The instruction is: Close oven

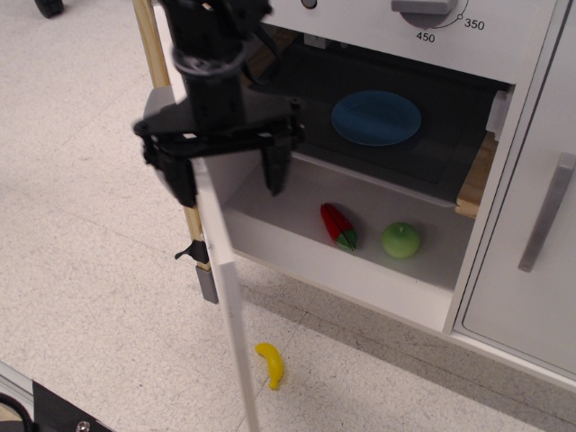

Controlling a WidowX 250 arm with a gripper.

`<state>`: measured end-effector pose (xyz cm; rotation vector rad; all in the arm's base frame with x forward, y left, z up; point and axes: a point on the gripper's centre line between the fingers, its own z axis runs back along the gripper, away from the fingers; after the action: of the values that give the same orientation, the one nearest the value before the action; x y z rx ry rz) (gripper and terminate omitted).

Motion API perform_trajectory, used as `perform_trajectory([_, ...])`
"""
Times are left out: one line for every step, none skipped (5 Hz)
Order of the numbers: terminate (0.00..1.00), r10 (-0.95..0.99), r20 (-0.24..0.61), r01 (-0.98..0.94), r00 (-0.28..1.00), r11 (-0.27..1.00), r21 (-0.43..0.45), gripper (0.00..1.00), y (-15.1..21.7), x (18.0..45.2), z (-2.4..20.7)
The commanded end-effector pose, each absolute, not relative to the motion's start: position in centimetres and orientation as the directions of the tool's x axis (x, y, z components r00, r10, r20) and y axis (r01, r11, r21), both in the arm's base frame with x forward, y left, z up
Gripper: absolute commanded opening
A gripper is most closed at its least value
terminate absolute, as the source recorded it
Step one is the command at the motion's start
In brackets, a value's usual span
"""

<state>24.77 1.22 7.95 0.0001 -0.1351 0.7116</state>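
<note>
The oven [378, 153] stands wide open, its door [220, 270] swung out edge-on toward the camera. The black hand [229, 180] hangs over the door's top edge with its two fingers [274, 171] spread apart, one on each side of the door, gripping nothing. A blue plate [376, 118] lies on the dark shelf inside. Below it sit a red-and-green toy [337, 225] and a green apple [401, 240]. A yellow banana [270, 364] lies on the floor beside the door.
</note>
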Motion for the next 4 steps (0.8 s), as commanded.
perform_trajectory([0.0,0.726,0.146,-0.727,0.672,0.684,-0.055,1.0,-3.4,29.1,9.2])
perform_trajectory([0.0,0.773,0.167,-0.77,0.612,0.631,-0.097,1.0,-5.0,31.3,9.8])
perform_trajectory([0.0,0.816,0.167,-0.807,0.554,0.575,-0.134,1.0,-6.1,33.0,10.7])
perform_trajectory([0.0,0.836,0.18,-0.819,0.519,0.546,-0.178,1.0,-6.5,34.2,11.5])
